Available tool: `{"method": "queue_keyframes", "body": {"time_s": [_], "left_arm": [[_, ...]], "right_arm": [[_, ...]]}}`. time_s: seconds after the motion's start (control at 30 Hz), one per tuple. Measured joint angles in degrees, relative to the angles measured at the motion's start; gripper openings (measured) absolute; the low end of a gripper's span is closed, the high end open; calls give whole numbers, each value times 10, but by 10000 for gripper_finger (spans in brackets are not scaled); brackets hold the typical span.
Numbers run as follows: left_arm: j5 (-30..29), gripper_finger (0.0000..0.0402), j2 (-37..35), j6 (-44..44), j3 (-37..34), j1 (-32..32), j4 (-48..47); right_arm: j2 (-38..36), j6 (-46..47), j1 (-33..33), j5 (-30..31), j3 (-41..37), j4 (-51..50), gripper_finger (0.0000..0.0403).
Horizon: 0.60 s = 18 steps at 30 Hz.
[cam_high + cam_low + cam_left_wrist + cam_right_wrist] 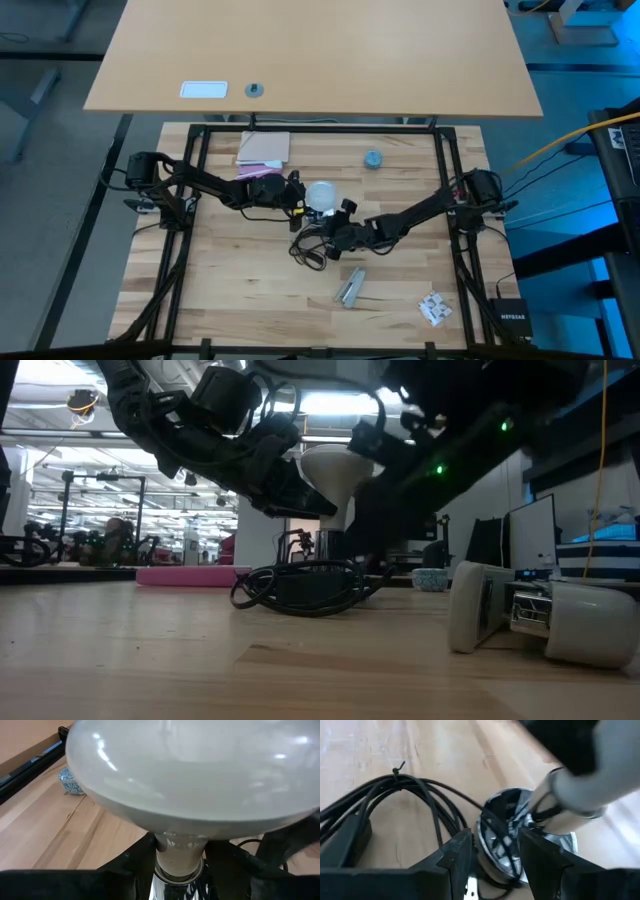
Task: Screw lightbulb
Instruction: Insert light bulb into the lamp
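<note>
The frosted-white lightbulb (322, 195) stands upright at the table's middle, globe up. Its neck goes down into the round silvery socket (502, 832), which also shows in the low view (325, 545). The socket's thin black cord (308, 252) lies coiled on the table beside it. My left gripper (300, 197) reaches the bulb from the table's left and is shut on it. My right gripper (338, 232) reaches from the right and is part open at the socket, below the bulb. My left gripper pinches the bulb's narrow neck (175, 855) between its two fingers, just under the globe and above the socket. The fingers come in about level from the table's left. The bulb stands upright, its lower end in the socket. My right gripper has its two fingers on either side of the socket's round silvery body (492, 840), near its base. It comes slanting from the table's right and near side. The socket stands upright near the table top; whether it rests there does not show.
A small blue-grey cap (372, 159) lies beyond the bulb. Pink and white sheets (263, 150) lie at the far left. A silvery-white object (350, 287) lies on the near side and a small crumpled white piece (435, 308) at the near right.
</note>
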Motion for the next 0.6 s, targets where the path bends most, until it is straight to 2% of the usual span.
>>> {"method": "queue_keyframes", "body": {"time_s": [0.27, 0.4, 0.6], "left_arm": [[0, 153, 0, 0, 0, 0, 0], [0, 153, 0, -1, 0, 0, 0], [-2, 153, 0, -3, 0, 0, 0]], "right_arm": [[55, 5, -1, 8, 2, 41, 165], [68, 50, 0, 28, 3, 27, 162], [67, 103, -3, 43, 4, -5, 121]]}}
